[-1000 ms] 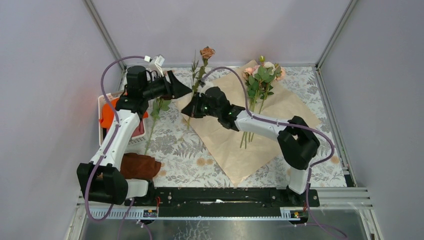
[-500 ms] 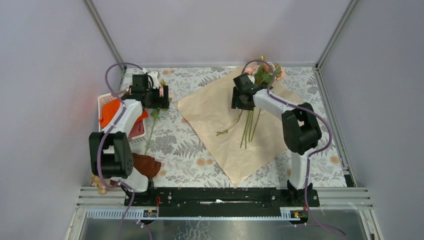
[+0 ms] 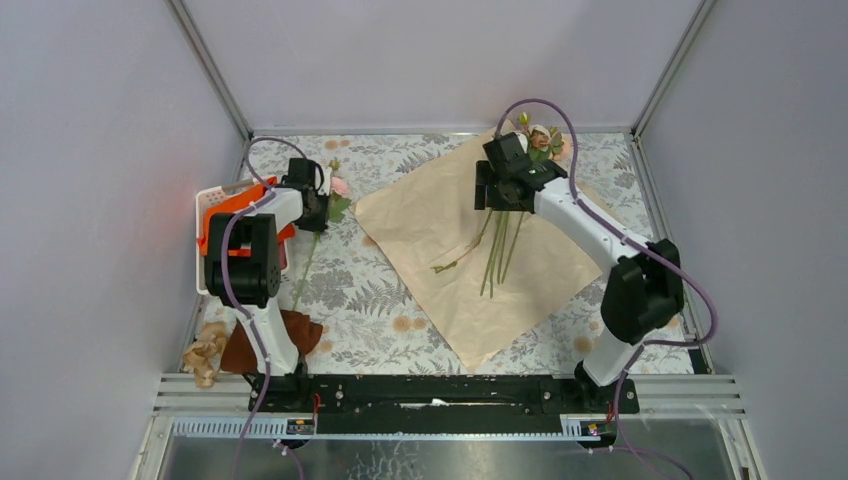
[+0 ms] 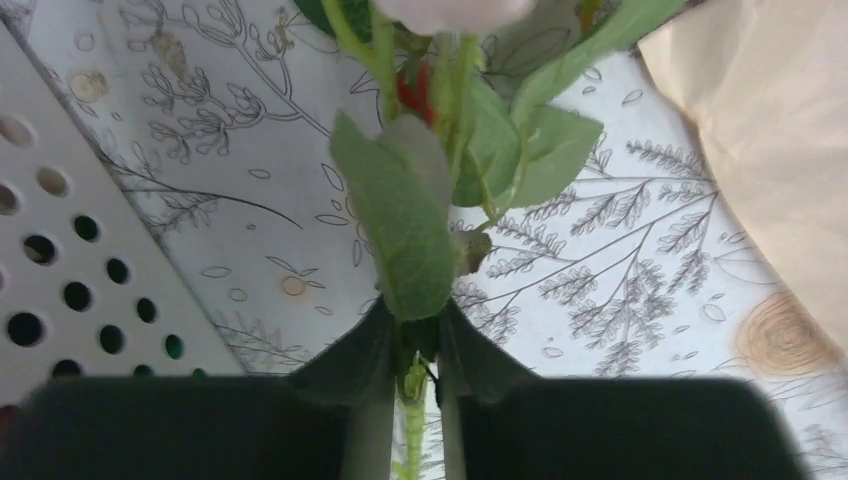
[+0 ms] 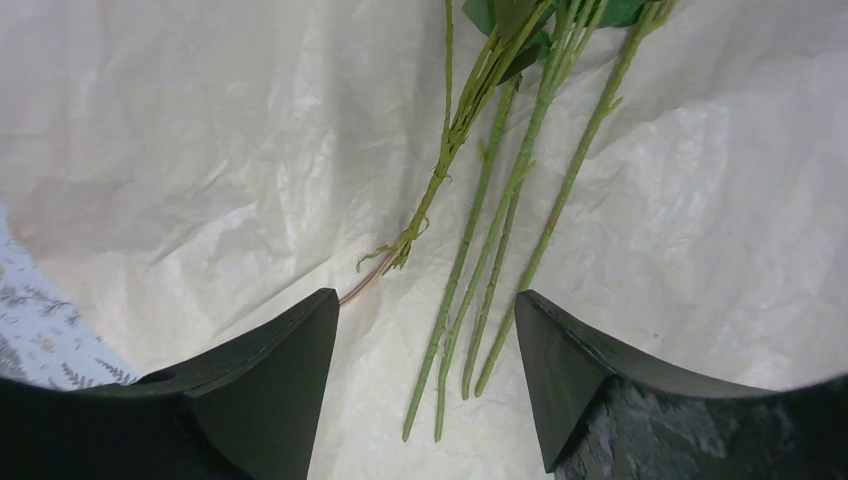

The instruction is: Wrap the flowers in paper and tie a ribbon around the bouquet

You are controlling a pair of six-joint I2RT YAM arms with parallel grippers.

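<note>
The flowers (image 3: 541,143) are found at the far right of the paper (image 3: 450,290), with their blooms and leaves partly hidden behind the right arm in the top view. In the right wrist view only the stems (image 5: 458,128) are seen on the paper (image 5: 200,150), and the heads are cut off at the upper edge. The right gripper (image 5: 425,300) is held over these stems with its fingers spread wide and nothing between them.

A loose rose (image 3: 338,186) is seen at the far left of the tabletop (image 3: 350,290), beside a white basket (image 3: 205,200). In the left wrist view its pink bloom is cut off at the top, and its leaf (image 4: 400,220) covers part of the stem. The fingers of the left gripper (image 4: 415,345) are set close on either side of that stem. Whether the stem is actually pinched cannot be told.

A crumpled tan bundle (image 3: 205,350) lies at the near left corner, and what it is cannot be made out.

One sheet of paper is counted. On it are at least four long straight stems and one shorter bent sprig, though an exact count is prevented by overlap. One loose rose, one basket, one orange cloth (image 3: 225,222) in the basket and one brown cloth (image 3: 285,330) are also counted.
</note>
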